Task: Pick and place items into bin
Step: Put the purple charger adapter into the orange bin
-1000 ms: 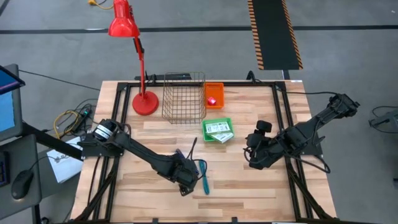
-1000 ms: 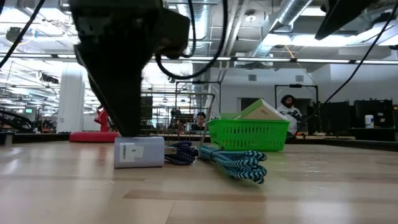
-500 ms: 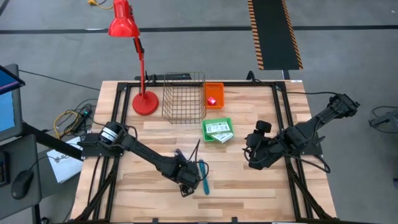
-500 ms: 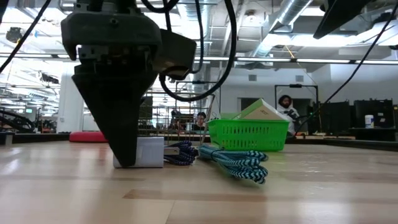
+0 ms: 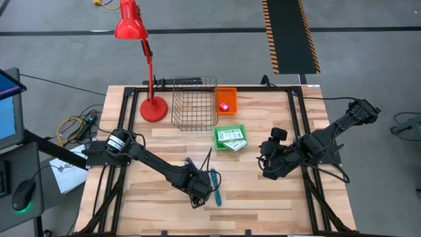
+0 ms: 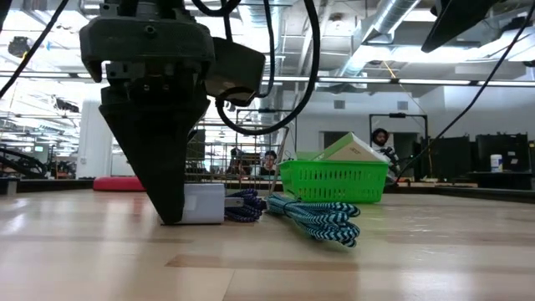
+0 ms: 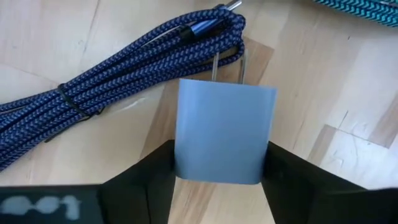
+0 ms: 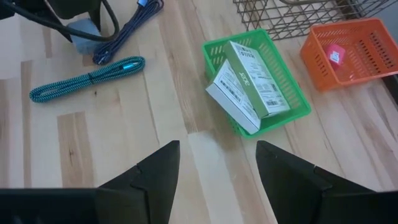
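Apparently the left hand (image 7: 219, 180) grips — perhaps loosely — a grey block (image 7: 224, 130).

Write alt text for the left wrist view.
The left gripper straddles a grey-blue wall charger lying on the wooden table, its two prongs pointing away from the camera. A bundled dark blue braided cable lies just beyond it.

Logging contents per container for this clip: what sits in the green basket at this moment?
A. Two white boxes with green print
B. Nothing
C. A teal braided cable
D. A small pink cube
A: the right wrist view shows two white boxes with green print leaning together inside the green basket; the teal braided cable lies on the table.
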